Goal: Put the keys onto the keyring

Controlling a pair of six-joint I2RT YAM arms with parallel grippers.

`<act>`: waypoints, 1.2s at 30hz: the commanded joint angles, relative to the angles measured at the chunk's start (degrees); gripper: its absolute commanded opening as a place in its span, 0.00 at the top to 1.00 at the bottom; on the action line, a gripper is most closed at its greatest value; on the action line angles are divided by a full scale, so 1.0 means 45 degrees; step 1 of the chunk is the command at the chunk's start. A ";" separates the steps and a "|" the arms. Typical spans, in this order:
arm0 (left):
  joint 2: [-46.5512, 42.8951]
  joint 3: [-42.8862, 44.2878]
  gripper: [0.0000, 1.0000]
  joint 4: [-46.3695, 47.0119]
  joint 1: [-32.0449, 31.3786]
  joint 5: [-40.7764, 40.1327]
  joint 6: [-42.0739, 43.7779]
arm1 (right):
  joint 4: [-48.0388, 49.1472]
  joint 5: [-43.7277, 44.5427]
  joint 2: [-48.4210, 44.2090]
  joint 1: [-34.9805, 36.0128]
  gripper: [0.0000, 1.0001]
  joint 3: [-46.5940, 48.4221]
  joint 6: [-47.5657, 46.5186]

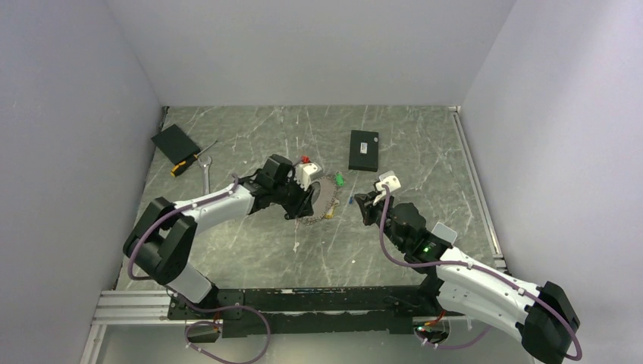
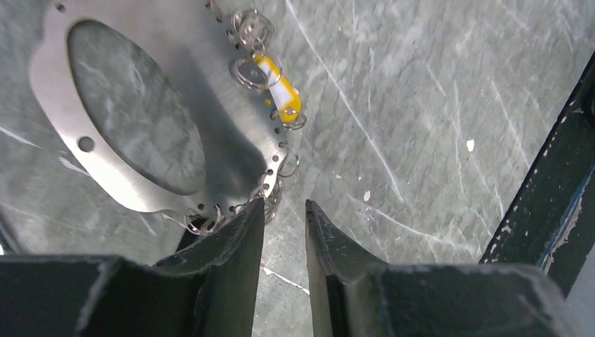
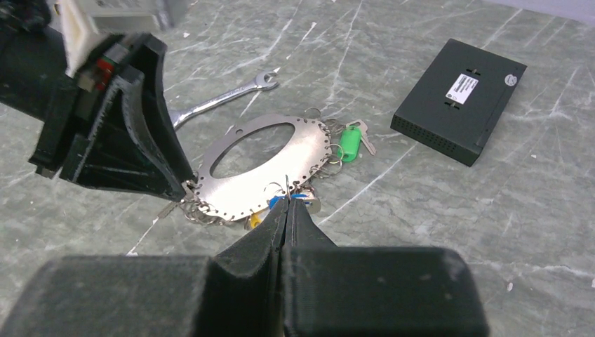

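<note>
The keyring, a flat silver oval plate with a large cut-out and small wire rings hung through holes along its rim, lies on the grey-green marbled surface between the two arms. A green-headed metal key rests at its far edge. A yellow-tagged key hangs from a rim ring, and a blue-headed key is at the right tool's tips, off the plate.

The left tool has its fingers slightly apart with nothing between them, its tips right at the rim's cluster of rings. The right tool is pressed together at the blue-headed key; whether it pinches the key there is hard to say.

The step in hand looks like reaching to grasp the plate's rim. Next, the left tool likely needs to close on the rim so the right tool can work the key onto a ring.
</note>
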 commanded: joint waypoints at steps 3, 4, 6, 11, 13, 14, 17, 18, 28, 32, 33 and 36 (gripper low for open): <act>0.1346 0.1377 0.71 -0.1355 -0.0088 0.0592 -0.0058 | 0.0631 -0.0123 -0.0135 0.0056 1.00 0.0037 0.0187; 0.1536 0.1484 0.74 -0.1358 -0.0189 0.0460 -0.0584 | 0.0650 -0.0134 -0.0134 0.0054 1.00 0.0036 0.0187; 0.1821 0.1688 0.75 -0.1404 -0.0303 0.0186 -0.1041 | 0.0676 -0.0173 -0.0100 0.0061 1.00 0.0017 0.0213; 0.2317 0.2220 0.79 -0.2117 -0.0790 -0.0616 -0.1148 | 0.0672 -0.0175 -0.0052 0.0091 1.00 0.0017 0.0233; 0.2389 0.2339 0.81 -0.2232 -0.0896 -0.0777 -0.1224 | 0.0689 -0.0184 -0.0010 0.0125 1.00 0.0017 0.0226; 0.2428 0.2397 0.82 -0.2322 -0.0951 -0.0887 -0.1291 | 0.0674 -0.0193 0.0016 0.0136 1.00 0.0031 0.0226; 0.2490 0.2632 0.82 -0.3001 -0.1048 -0.1399 -0.1620 | 0.0652 -0.0156 0.0060 0.0121 1.00 0.0070 0.0204; 0.2475 0.2673 0.82 -0.3219 -0.1063 -0.1637 -0.1870 | 0.0652 -0.0155 0.0078 0.0120 1.00 0.0075 0.0196; 0.0845 0.0718 0.69 -0.1825 -0.1494 -0.4707 -0.7337 | 0.0820 -0.0190 0.0156 0.0202 1.00 -0.0022 0.0260; -0.0146 -0.1067 0.71 0.0384 -0.1954 -0.5703 -0.9731 | 0.0821 -0.0211 0.0159 0.0256 1.00 -0.0043 0.0265; -0.0303 -0.1381 0.71 0.0746 -0.2079 -0.6037 -1.0057 | 0.0795 -0.0213 0.0161 0.0284 1.00 -0.0025 0.0248; -0.0667 -0.1827 0.71 0.1204 -0.2495 -0.7030 -1.0501 | 0.0796 -0.0228 0.0193 0.0296 1.00 -0.0018 0.0261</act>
